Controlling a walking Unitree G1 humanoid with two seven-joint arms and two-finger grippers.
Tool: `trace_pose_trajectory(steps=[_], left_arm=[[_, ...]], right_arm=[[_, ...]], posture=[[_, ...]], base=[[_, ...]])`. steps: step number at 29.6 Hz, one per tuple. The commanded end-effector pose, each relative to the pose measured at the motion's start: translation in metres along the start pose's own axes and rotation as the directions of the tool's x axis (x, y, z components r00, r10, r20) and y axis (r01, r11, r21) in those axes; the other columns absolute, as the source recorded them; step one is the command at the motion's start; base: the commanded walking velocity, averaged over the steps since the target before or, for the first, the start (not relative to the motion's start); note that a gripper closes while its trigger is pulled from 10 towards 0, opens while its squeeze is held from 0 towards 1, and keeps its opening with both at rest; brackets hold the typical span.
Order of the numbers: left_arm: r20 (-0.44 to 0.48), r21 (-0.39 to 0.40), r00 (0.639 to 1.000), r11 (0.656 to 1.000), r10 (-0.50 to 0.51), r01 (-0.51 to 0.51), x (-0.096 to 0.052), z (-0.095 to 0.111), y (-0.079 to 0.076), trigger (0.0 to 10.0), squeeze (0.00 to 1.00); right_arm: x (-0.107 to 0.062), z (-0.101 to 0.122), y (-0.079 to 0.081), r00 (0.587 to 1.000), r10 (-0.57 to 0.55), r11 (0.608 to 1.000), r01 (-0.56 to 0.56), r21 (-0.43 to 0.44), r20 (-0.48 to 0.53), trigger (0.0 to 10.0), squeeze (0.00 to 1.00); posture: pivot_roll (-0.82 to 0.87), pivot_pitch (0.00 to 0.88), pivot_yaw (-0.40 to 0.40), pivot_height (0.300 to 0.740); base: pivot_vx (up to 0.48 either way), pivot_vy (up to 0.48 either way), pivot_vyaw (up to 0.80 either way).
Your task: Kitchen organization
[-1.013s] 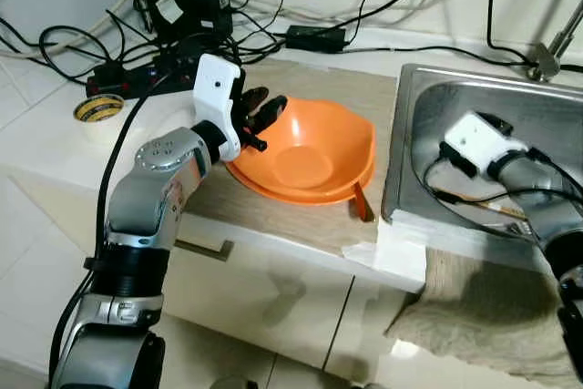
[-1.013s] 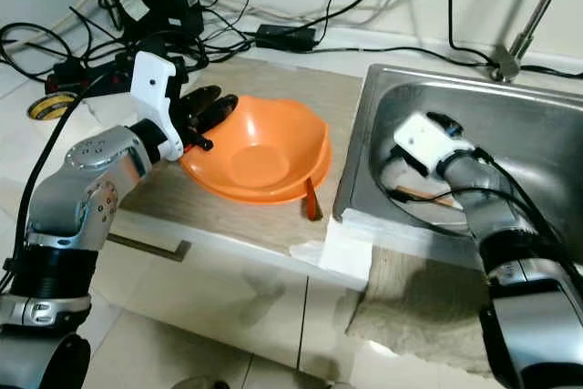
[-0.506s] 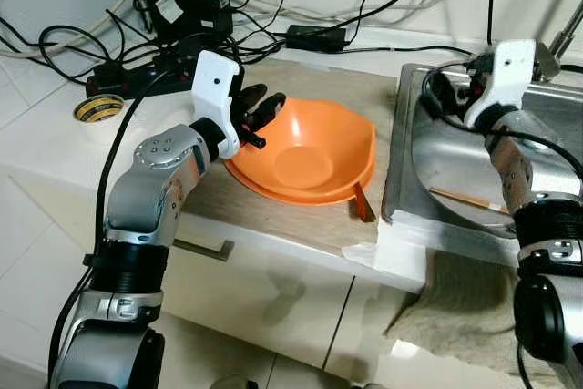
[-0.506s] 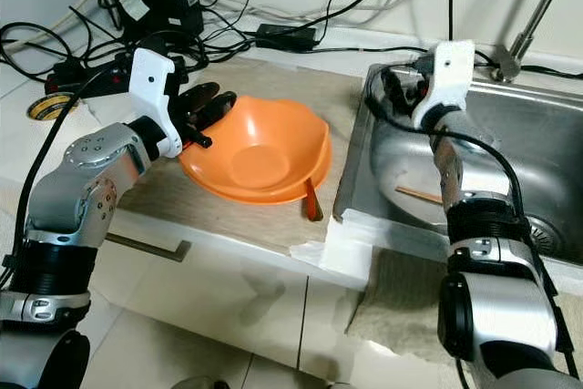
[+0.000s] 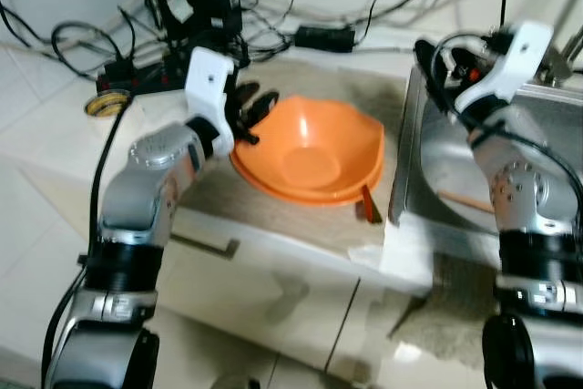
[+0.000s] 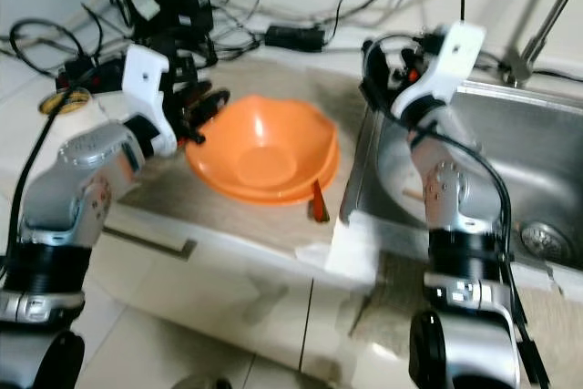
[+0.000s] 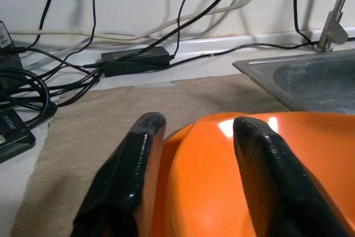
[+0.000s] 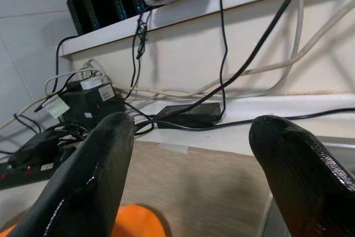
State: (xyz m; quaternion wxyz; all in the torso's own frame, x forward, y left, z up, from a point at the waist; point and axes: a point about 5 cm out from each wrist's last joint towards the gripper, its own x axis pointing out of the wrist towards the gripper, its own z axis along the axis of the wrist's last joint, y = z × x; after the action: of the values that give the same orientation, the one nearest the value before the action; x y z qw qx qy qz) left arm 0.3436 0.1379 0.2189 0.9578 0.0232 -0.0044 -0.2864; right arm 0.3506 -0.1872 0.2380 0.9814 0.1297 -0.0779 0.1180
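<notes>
1. Bowl position first: the orange bowl (image 5: pixel 310 154) is sitting on the beige mat (image 5: pixel 355 93) on the counter, just beside the sink (image 6: pixel 510 161), and it is looking tilted toward me.
2. My left gripper (image 7: pixel 199 154) is straddling the bowl's rim, with one black finger (image 7: pixel 127 176) outside the wall and the other inside. The fingers are touching the rim or nearly so, but I am not sure they are pressing tight.
3. My right gripper (image 8: pixel 205 154) is hanging in the air above the back left corner of the sink with its fingers spread wide, and it is holding nothing.
4. A brown stick-like utensil (image 5: pixel 366 205) is poking out from under the bowl's front edge. I am judging that if I am lifting or sliding the bowl, this utensil could be dragged off the counter edge.
5. The grip is on a thin, smooth rim only, so the bowl could be pivoting or slipping out when I raise it.
6. Many cables (image 5: pixel 137 52) and a tape roll (image 5: pixel 107 104) are lying close behind my left arm; a wide swing could be snagging them.
</notes>
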Motion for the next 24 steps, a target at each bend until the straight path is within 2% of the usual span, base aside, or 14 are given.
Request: trace_pose_trajectory(steps=[1,5,9,11,16,17,19,20,22,24], left_arm=[[-0.004,0.014,1.000,1.000,0.003,-0.003,0.000,0.004,0.003,10.0,1.00],[-0.048,0.031,0.999,1.000,-0.002,0.004,-0.002,0.002,0.006,10.0,1.00],[-0.132,0.021,0.991,1.000,-0.013,0.016,-0.003,-0.005,0.008,10.0,1.00],[-0.170,0.007,0.985,1.000,-0.023,0.024,-0.003,-0.010,0.009,10.0,1.00],[-0.176,-0.019,0.984,0.999,-0.034,0.031,-0.004,-0.012,0.008,10.0,1.00],[-0.180,-0.022,0.983,0.999,-0.033,0.029,-0.005,-0.012,0.008,10.0,1.00],[-0.182,-0.023,0.983,0.999,-0.033,0.029,-0.006,-0.012,0.008,10.0,1.00],[-0.185,-0.024,0.982,0.999,-0.030,0.026,-0.006,-0.012,0.009,10.0,1.00],[-0.186,-0.024,0.982,0.999,-0.028,0.024,-0.006,-0.012,0.010,10.0,1.00],[-0.194,-0.015,0.981,1.000,-0.023,0.021,-0.007,-0.012,0.011,10.0,1.00]], right_arm=[[-0.002,0.003,0.003,1.000,0.004,1.000,-0.004,-0.020,0.003,10.0,0.00],[-0.007,0.002,0.004,1.000,0.006,0.999,-0.006,-0.035,-0.007,10.0,0.00],[-0.014,0.002,0.015,0.997,0.068,0.994,-0.070,-0.081,-0.028,10.0,0.00],[-0.020,-0.005,0.021,0.991,0.112,0.987,-0.119,-0.106,-0.069,10.0,0.00],[-0.028,-0.010,0.022,0.985,0.139,0.979,-0.152,-0.136,-0.102,10.0,0.00],[-0.035,-0.011,0.021,0.985,0.134,0.975,-0.150,-0.163,-0.107,10.0,0.00],[-0.038,-0.011,0.020,0.986,0.130,0.973,-0.147,-0.180,-0.103,10.0,0.00],[-0.044,-0.010,0.019,0.987,0.127,0.960,-0.146,-0.241,-0.094,10.0,0.00],[-0.048,-0.010,0.019,0.988,0.127,0.954,-0.147,-0.261,-0.092,10.0,0.00],[-0.055,-0.005,0.016,0.986,0.134,0.933,-0.158,-0.324,-0.094,10.0,0.00]], posture=[[0.00,0.000,0.030,0.740],[0.00,0.000,0.034,0.740],[0.00,0.000,0.034,0.740],[0.00,0.000,0.034,0.740],[0.00,0.000,0.033,0.740],[0.00,0.000,0.026,0.740],[0.00,0.000,0.026,0.740],[0.00,0.000,0.026,0.740],[0.00,0.000,0.024,0.740],[-0.01,0.000,0.026,0.740]], base=[[0.000,0.000,0.00],[0.000,0.000,0.00],[0.000,0.000,0.00],[0.000,0.000,0.00],[0.000,0.000,0.00],[0.000,0.000,0.00],[0.000,0.000,0.00],[0.000,0.000,0.00],[0.000,0.000,0.00],[0.000,0.000,0.00]])
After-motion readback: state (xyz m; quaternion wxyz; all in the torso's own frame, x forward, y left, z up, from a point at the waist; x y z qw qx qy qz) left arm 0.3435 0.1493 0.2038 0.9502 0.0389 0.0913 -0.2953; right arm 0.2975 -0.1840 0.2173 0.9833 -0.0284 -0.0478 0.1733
